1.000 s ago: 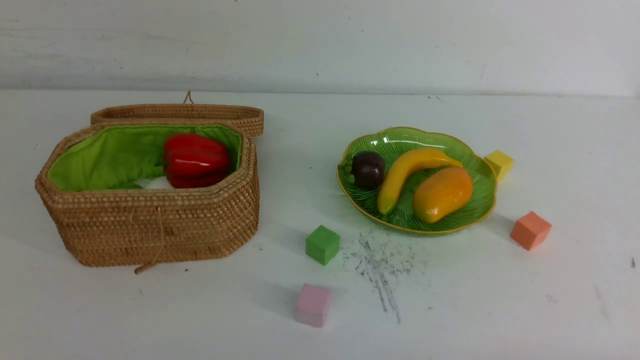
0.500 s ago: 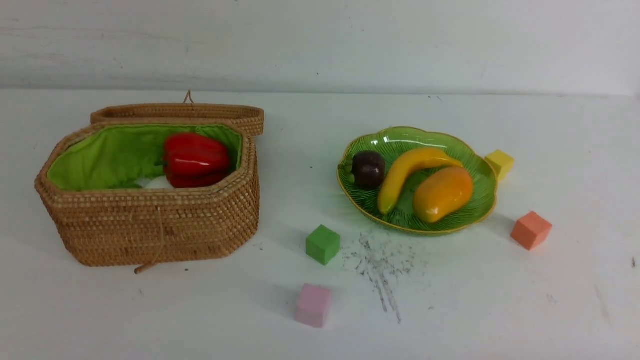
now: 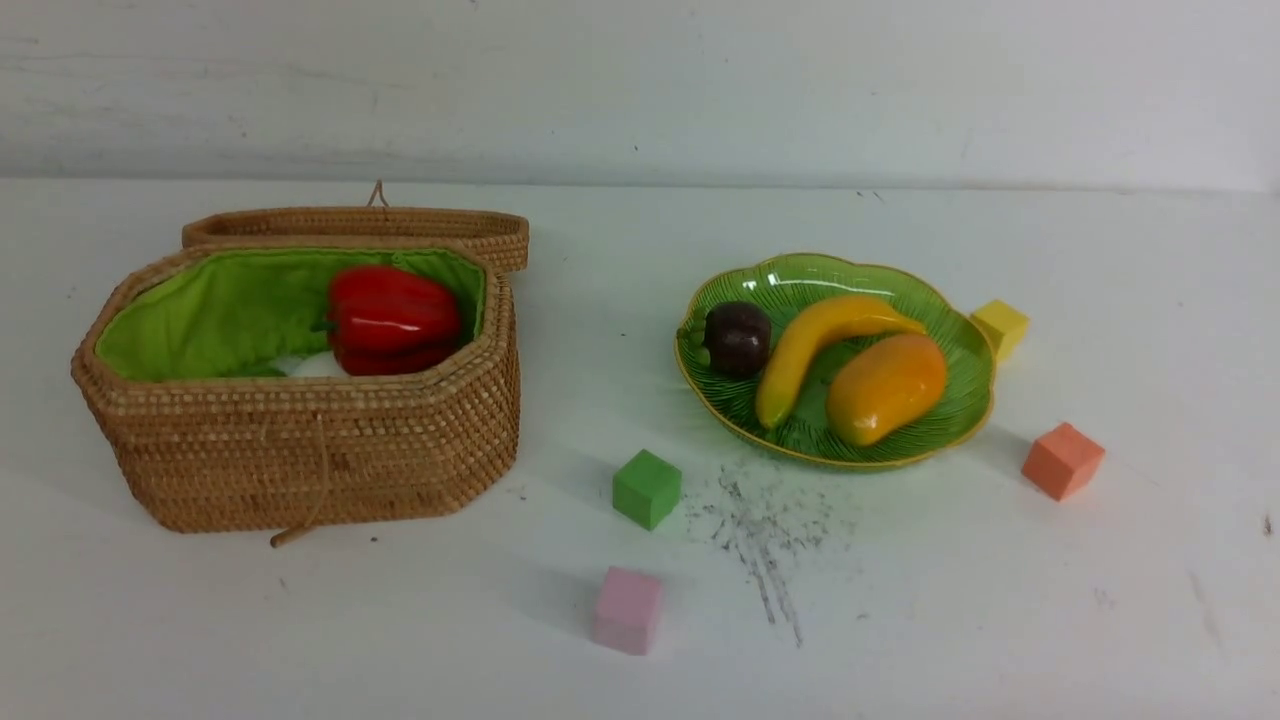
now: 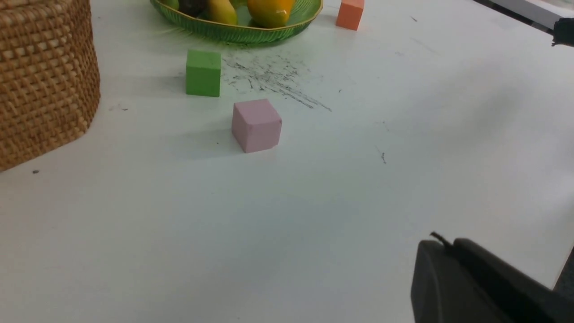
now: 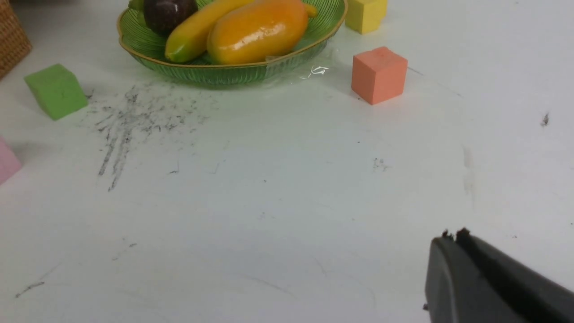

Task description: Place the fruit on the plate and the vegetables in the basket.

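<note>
The green glass plate (image 3: 950, 415) sits right of centre and holds a dark mangosteen (image 3: 737, 338), a yellow banana (image 3: 815, 345) and an orange-yellow mango (image 3: 885, 387). At the left stands the wicker basket (image 3: 300, 455), lid folded back, with a red bell pepper (image 3: 390, 318) and a bit of white radish (image 3: 318, 366) inside on the green lining. No cucumber shows. Neither arm appears in the front view. My left gripper (image 4: 441, 244) is shut and empty, low over bare table near the front. My right gripper (image 5: 453, 237) is likewise shut and empty, well short of the plate (image 5: 224, 74).
Small cubes lie around the plate: green (image 3: 646, 488), pink (image 3: 626, 610), orange (image 3: 1062, 461) and yellow (image 3: 999, 327). Dark scuff marks (image 3: 765, 530) stain the table in front of the plate. A white wall closes off the back.
</note>
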Available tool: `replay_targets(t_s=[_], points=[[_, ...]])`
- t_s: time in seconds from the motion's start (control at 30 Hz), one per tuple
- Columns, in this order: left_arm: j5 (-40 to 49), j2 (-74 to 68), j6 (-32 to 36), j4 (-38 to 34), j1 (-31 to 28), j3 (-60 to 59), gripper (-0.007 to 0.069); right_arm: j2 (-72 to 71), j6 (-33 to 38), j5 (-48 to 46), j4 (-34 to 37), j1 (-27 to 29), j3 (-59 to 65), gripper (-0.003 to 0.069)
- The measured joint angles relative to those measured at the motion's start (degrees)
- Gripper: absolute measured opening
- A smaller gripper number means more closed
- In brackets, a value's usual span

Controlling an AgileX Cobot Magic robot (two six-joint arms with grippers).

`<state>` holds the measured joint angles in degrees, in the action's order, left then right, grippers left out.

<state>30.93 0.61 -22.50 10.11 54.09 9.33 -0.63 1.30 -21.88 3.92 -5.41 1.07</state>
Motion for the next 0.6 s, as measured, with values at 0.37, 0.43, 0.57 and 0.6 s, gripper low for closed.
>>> replay_targets(t_s=[0.37, 0.43, 0.57, 0.6], points=[[-7.50, 0.00, 8.01, -8.02, -35.29, -1.82, -0.0013, 0.00, 0.00, 0.00, 0.00, 0.00, 0.00, 0.0006], [-7.61, 0.00, 10.75, -10.11, -39.31, -3.92, -0.0013, 0.00, 0.00, 0.00, 0.00, 0.00, 0.00, 0.0007], [-7.17, 0.00, 12.68, -13.29, -45.73, -9.83, -0.0013, 0.00, 0.00, -0.05, 0.00, 0.00, 0.00, 0.0010], [-7.05, 0.00, 12.69, -13.85, -46.30, -10.32, -0.0013, 0.00, 0.00, -0.05, 0.00, 0.00, 0.00, 0.0012]])
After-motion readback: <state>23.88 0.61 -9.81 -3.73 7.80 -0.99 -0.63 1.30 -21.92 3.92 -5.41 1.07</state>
